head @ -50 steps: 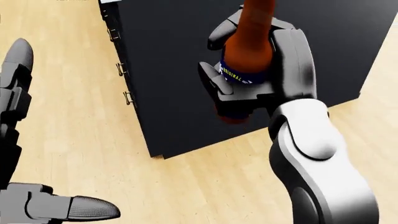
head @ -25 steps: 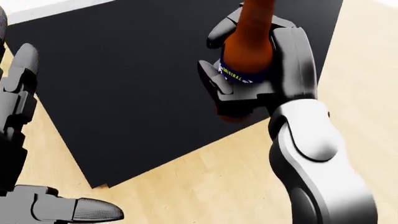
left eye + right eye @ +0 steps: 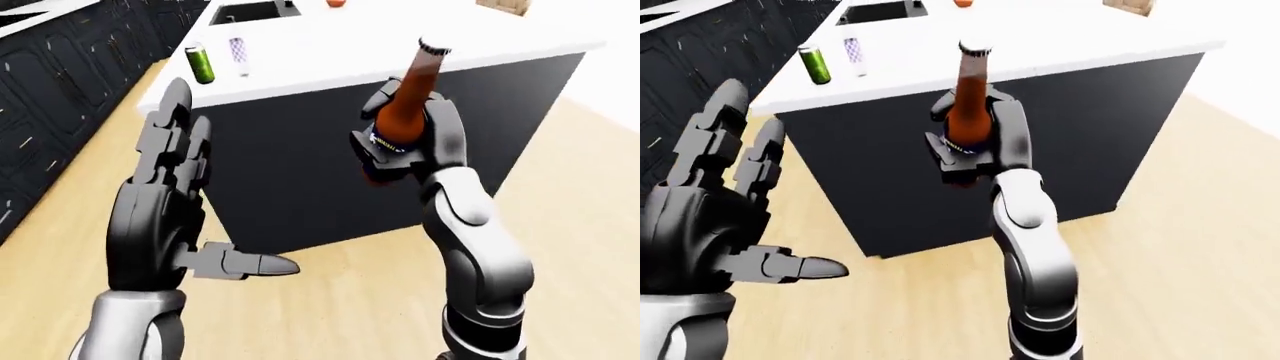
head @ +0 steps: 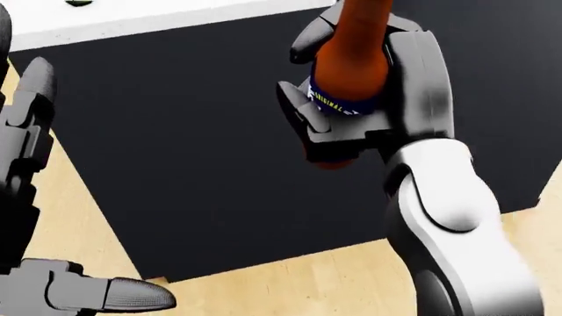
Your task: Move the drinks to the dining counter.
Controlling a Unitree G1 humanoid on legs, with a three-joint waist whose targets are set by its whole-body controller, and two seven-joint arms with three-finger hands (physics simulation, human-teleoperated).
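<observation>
The view has swung, so more dark counter (image 3: pixel 300 172) shows now. The right hand (image 4: pixel 369 99) holds a brown bottle (image 3: pixel 410 105) whose label reads "ORIGINAL"; the left hand (image 3: pixel 165 217) is wide open.

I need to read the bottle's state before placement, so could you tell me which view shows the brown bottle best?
The left-eye view: the whole brown bottle, cap to base, stands upright in the right hand. The right-eye view shows nearly as much. The head view cuts off its cap, showing only the neck and labelled body.

Can (image 3: pixel 201 64) and second can (image 3: pixel 238 55) on counter (image 3: pixel 330 52) top left, bottle (image 3: pixel 410 105) before its side
</observation>
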